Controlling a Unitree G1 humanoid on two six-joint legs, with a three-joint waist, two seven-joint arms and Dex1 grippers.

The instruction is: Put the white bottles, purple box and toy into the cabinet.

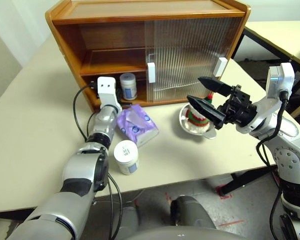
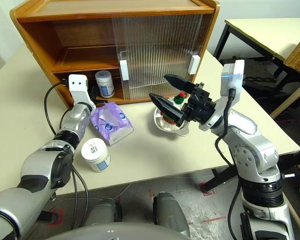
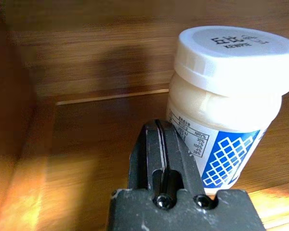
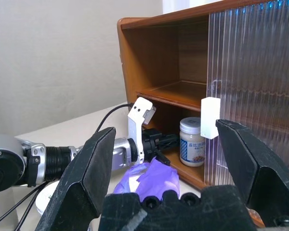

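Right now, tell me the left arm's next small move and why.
Probably draw the left tool straight back out of the cabinet. Its fingers are shut on nothing, and one white bottle already stands on the lower shelf beside it. The second bottle and the purple box wait on the table.

Bright, even light; soft shadows.

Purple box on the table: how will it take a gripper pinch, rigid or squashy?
The purple box looks crinkled and dented, so it is probably soft and will give under a pinch. It lies flat, so it is unlikely to roll. It is probably light.
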